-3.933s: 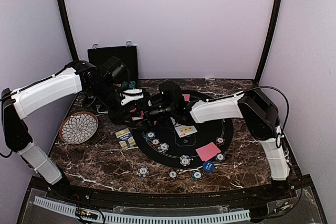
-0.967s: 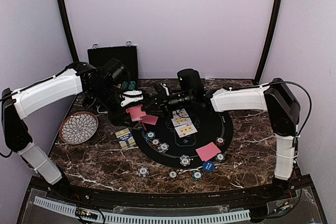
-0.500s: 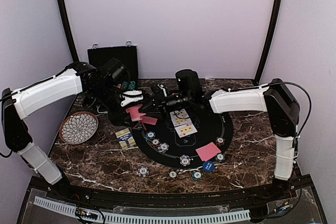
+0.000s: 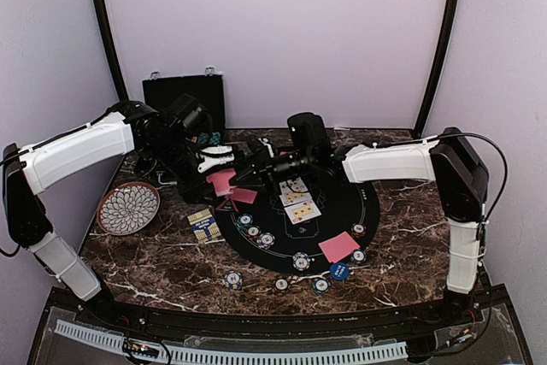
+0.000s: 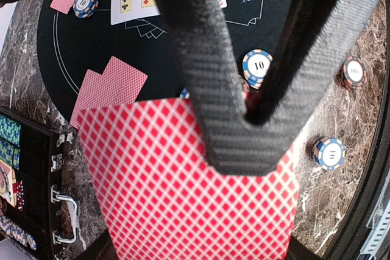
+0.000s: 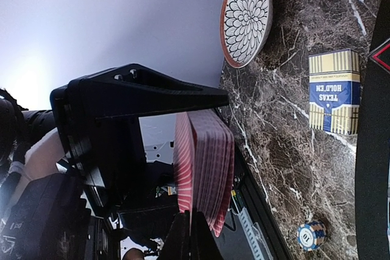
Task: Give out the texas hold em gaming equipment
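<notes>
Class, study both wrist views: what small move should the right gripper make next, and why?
Probably pull the right gripper toward the mat, sliding one card off the deck. Its fingertips look closed at the deck's edge, and the left gripper holds the deck clamped.

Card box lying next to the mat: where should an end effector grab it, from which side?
Probably straight down from above, closing across the two long edges of the card box. It lies flat on the table, so only its thin sides are graspable.
</notes>
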### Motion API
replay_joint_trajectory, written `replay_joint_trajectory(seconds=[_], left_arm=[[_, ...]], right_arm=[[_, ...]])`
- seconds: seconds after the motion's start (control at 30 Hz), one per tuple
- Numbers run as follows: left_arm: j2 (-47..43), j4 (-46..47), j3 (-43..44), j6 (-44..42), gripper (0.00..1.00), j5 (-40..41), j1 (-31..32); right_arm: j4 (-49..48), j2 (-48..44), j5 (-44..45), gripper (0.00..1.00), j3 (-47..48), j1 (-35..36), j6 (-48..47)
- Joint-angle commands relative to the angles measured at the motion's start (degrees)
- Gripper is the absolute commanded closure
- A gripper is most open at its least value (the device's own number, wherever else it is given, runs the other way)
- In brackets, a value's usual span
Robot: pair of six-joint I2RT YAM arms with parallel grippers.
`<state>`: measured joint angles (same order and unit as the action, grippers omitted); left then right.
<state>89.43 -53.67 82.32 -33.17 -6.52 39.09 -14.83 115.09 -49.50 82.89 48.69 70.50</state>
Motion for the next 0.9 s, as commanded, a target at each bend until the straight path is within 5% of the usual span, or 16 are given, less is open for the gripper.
replay_joint_trajectory(seconds=[0.0,0.43,0.87], left_arm=[[-2.2,-0.5,-0.4,-0.1,1.00,0.0,-0.2],[-2.5,-0.6,-0.5,-0.1,1.00,0.2,-0.2],[-3.1,-0.9,-0.7,-0.1,1.00,0.3,-0.2]], right_arm=[[0.3,-4.7,0.1,1.00,-1.4,-2.7,-2.0],[0.3,-11.5,-1.3,1.00,-8.9,-9.9,-4.3],[11.3,-13.2,0.8,1.00,-16.8,-23.7,-16.6]])
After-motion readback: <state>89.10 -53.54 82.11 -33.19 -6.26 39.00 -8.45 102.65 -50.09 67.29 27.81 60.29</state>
